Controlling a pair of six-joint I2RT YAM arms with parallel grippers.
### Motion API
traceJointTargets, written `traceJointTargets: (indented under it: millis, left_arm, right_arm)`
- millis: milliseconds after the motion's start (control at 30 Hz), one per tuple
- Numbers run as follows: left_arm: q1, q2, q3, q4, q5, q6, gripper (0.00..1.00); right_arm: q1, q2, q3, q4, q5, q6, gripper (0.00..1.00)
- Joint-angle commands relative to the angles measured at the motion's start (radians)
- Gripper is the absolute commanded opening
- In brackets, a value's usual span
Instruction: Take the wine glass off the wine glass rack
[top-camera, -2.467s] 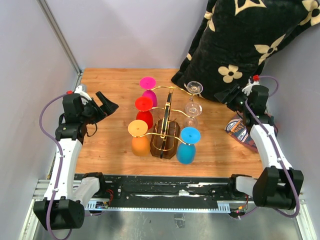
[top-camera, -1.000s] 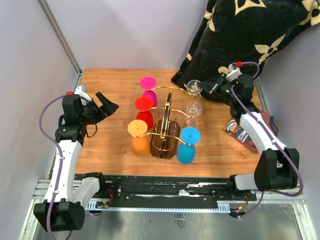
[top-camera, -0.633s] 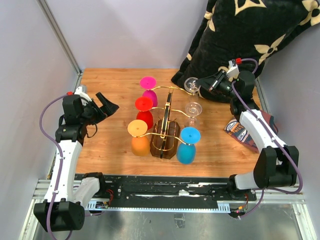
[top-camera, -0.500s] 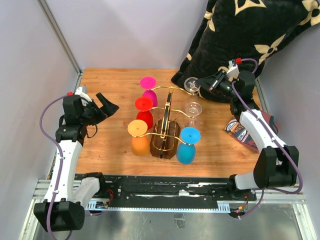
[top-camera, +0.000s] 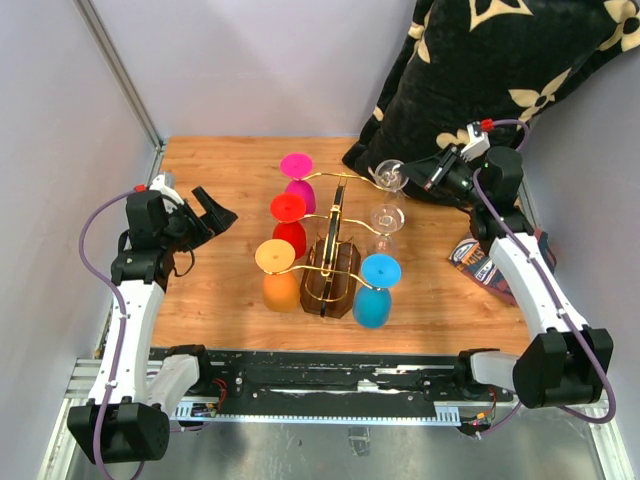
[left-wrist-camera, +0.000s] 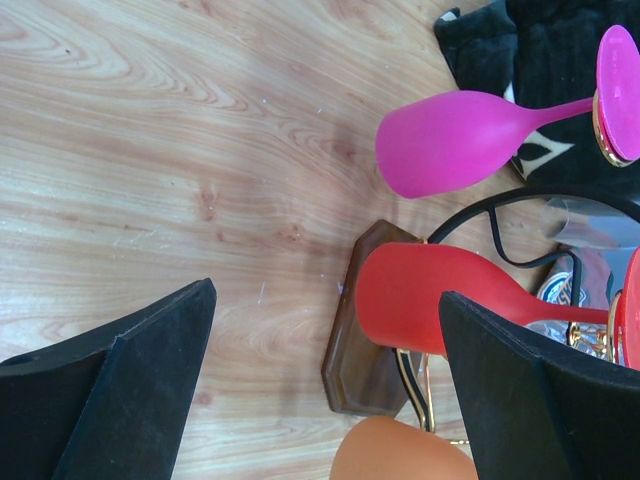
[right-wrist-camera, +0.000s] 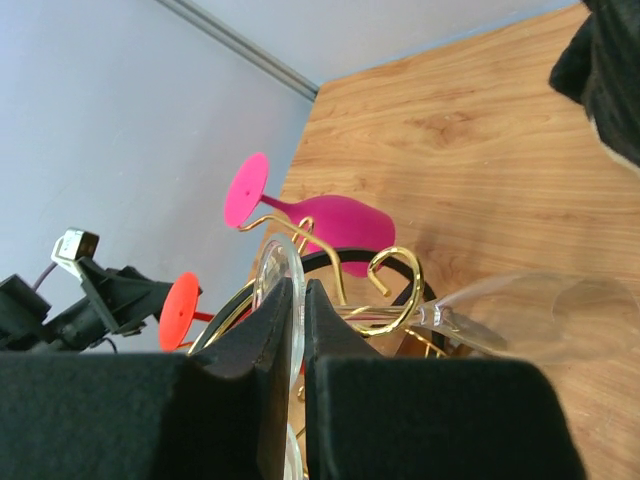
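Right gripper (right-wrist-camera: 297, 300) is pinching the foot of the clear wine glass (top-camera: 388, 176), which is hanging on the wine glass rack's (top-camera: 335, 235) rear right scroll. Grasp step looks done, so next it needs sliding outward off the hook. Left gripper (top-camera: 210, 215) is idling open.

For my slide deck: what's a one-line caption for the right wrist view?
Right gripper pinches the foot of the clear glass hanging on the gold rack, pink glass behind.

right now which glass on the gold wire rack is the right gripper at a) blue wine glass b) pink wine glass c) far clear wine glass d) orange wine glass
c: the right gripper pinches the round foot of the far clear wine glass hanging on the gold wire rack
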Motion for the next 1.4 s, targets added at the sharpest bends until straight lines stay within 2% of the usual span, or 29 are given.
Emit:
traceJointTargets:
  millis: [0, 200, 333, 600, 767, 967, 1200, 1367]
  left_arm:
    - [0.006, -0.011, 0.006, 0.018, 0.027, -0.001, 1.0]
    - [0.006, -0.022, 0.001, 0.02, 0.023, -0.003, 1.0]
    - [0.005, -0.025, 0.0, 0.018, 0.022, -0.003, 1.0]
    - [0.006, -0.029, 0.003, 0.005, 0.008, 0.007, 1.0]
    - [0.006, -0.025, 0.01, 0.001, 0.002, 0.013, 1.0]
    - [0.006, -0.016, 0.022, -0.002, -0.004, 0.022, 1.0]
    - [0.006, -0.008, 0.035, 0.012, 0.005, 0.004, 0.99]
    - [0.006, -0.008, 0.078, 0.037, 0.037, 0.002, 0.93]
  right_arm:
    - [0.02, -0.005, -0.03, 0.032, -0.067, 0.049, 0.01]
    - [0.043, 0.044, -0.002, 0.028, -0.092, 0.065, 0.01]
    - [0.05, 0.117, 0.038, 0.1, -0.128, 0.107, 0.01]
    - [0.056, 0.268, 0.223, 0.161, -0.159, 0.138, 0.01]
    - [0.057, 0.324, 0.371, 0.046, -0.109, 0.026, 0.01]
    - [0.057, 0.363, 0.512, -0.077, -0.119, -0.09, 0.01]
    - [0.057, 0.221, 0.575, -0.275, -0.016, -0.413, 0.01]
    - [0.081, 0.105, 0.554, -0.296, -0.061, -0.607, 0.01]
